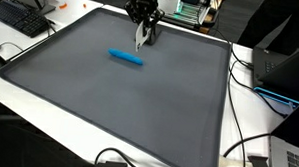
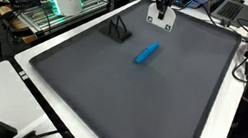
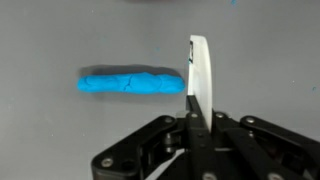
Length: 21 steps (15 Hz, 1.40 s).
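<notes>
The claw (image 3: 197, 115) is pressed together, pinching a white strip (image 3: 199, 65) that points to twelve o'clock in the wrist view. The blue bar (image 3: 132, 81) lies on the grey mat (image 1: 79, 91) at the strip's nine o'clock. Its long axis runs nine-to-three, near end appearing just beside the strip in that view.

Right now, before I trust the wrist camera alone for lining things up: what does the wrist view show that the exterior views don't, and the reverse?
Only the wrist view: the look from above, where the white piece's edge appears right by one end of the blue bar; the exterior views show that they do not touch. Only the exterior views: the grey mat to its rim, a keyboard, a laptop and a small black stand. Shared: the gripper, the white piece and the blue bar lying on the mat.
</notes>
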Each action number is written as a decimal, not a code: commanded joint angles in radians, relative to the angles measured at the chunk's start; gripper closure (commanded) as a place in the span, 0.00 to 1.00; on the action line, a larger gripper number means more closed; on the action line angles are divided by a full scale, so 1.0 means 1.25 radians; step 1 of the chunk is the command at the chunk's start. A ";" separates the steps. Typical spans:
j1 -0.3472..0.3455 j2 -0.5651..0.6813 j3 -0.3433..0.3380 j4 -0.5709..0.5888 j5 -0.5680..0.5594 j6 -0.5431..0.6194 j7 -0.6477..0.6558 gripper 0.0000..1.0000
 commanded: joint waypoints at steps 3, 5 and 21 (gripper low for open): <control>0.010 0.069 -0.025 0.023 -0.079 0.070 -0.016 0.99; 0.010 0.089 -0.028 0.026 -0.086 0.098 -0.020 0.99; 0.032 0.174 -0.063 0.017 -0.123 0.227 -0.033 0.99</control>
